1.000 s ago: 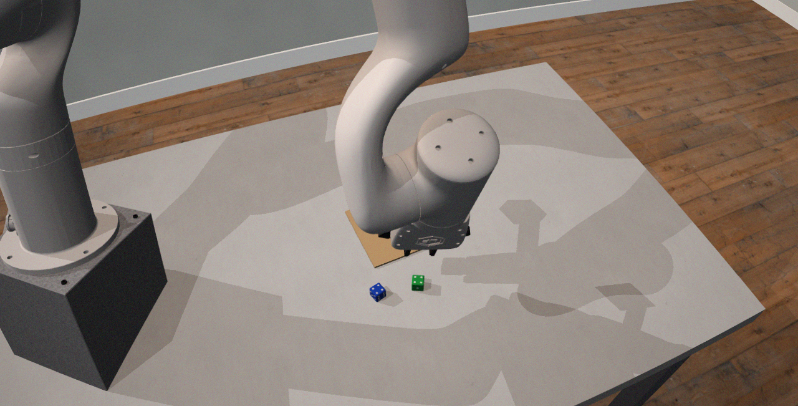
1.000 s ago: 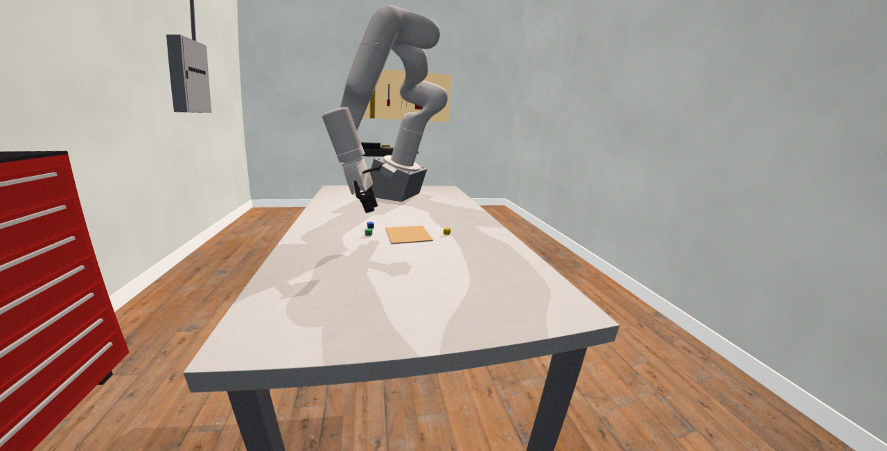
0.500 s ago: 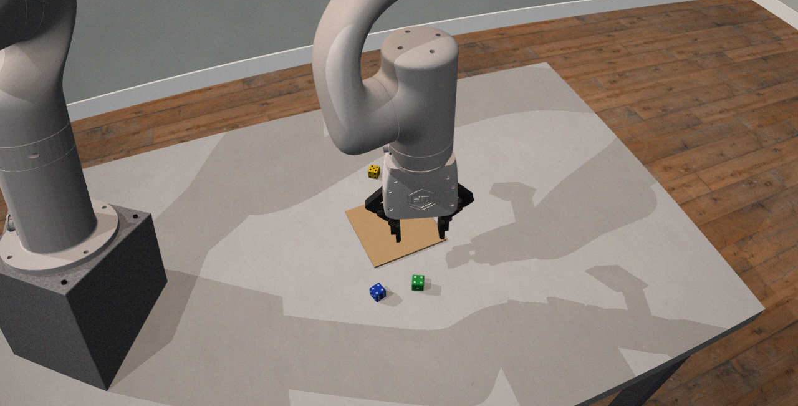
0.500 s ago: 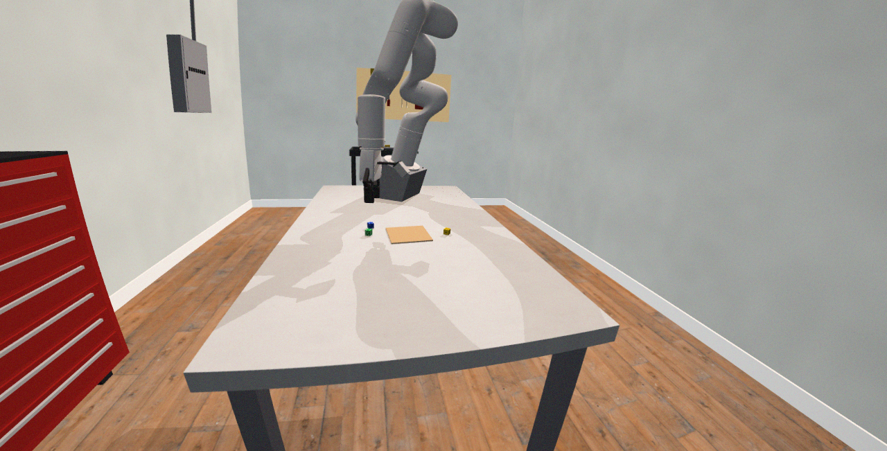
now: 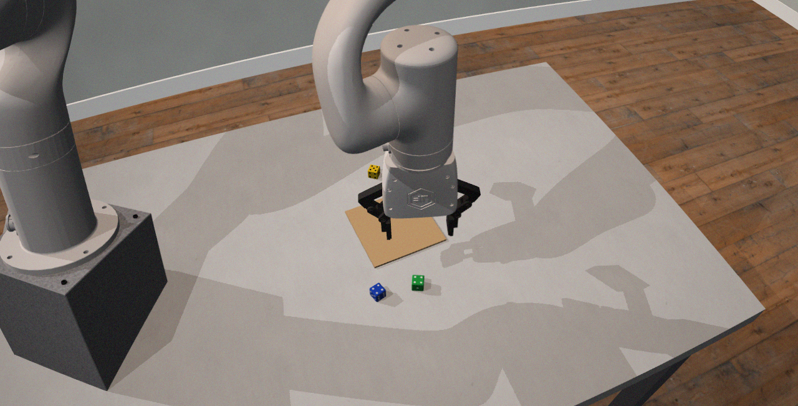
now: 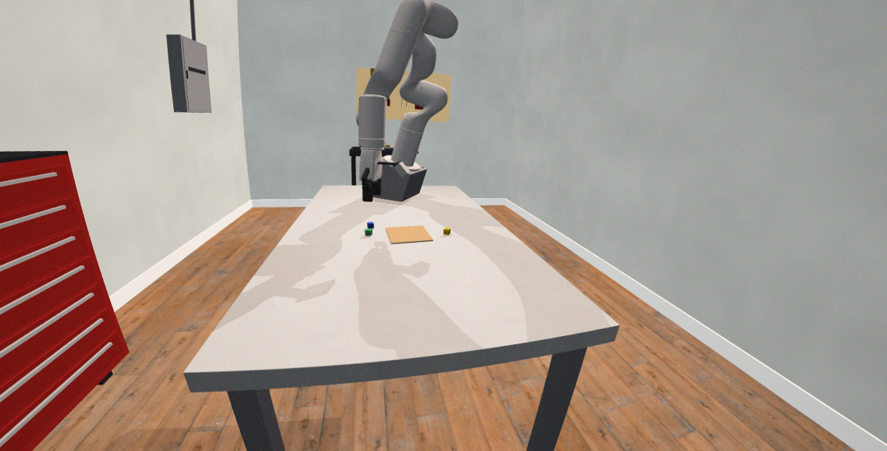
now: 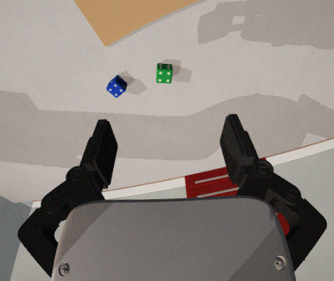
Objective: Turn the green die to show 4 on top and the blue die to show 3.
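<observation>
three dice lie on the table (image 5: 558, 247): one green die (image 5: 418, 282), one blue die (image 5: 377, 292) and one yellow die (image 5: 373, 171). there is one tan mat (image 5: 409, 241); the green and blue dice sit together off one side of it, the yellow die alone off the opposite side. one arm, one gripper (image 5: 419, 229).

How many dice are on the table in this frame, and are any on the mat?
3, none on the mat. The blue die and green die lie close together off one edge; the yellow die sits beyond the opposite edge. None appears hidden.
</observation>
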`<state>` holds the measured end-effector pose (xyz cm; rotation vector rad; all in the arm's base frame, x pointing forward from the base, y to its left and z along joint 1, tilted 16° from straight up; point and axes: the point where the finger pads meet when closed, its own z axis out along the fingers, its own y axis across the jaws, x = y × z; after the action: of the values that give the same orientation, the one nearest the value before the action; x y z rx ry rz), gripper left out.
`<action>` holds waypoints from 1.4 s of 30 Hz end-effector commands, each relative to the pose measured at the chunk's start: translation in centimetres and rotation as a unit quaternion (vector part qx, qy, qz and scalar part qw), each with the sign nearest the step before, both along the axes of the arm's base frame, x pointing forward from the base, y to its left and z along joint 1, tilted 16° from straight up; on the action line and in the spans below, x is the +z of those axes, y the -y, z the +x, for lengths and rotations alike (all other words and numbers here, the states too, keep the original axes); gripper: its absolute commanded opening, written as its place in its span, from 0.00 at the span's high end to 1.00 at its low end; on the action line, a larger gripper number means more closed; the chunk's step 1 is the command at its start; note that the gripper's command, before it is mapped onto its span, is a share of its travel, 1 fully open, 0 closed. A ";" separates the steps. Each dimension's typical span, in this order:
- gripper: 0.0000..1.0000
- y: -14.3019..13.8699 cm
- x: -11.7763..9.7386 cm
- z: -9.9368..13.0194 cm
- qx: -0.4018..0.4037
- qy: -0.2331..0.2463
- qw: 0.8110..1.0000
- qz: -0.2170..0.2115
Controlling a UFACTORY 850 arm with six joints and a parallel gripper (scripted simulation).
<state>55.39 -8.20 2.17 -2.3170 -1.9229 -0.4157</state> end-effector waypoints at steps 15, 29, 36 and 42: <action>0.00 0.1 -0.6 0.1 -0.208 -0.055 0.976 0.031; 0.00 0.1 -1.3 0.1 -0.417 -0.111 0.900 0.062; 0.00 0.1 -1.6 0.1 -0.514 -0.137 0.844 0.075; 0.00 0.1 -1.8 0.1 -0.564 -0.150 0.808 0.083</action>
<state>55.45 -8.25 0.36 -2.8767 -0.2767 -0.2858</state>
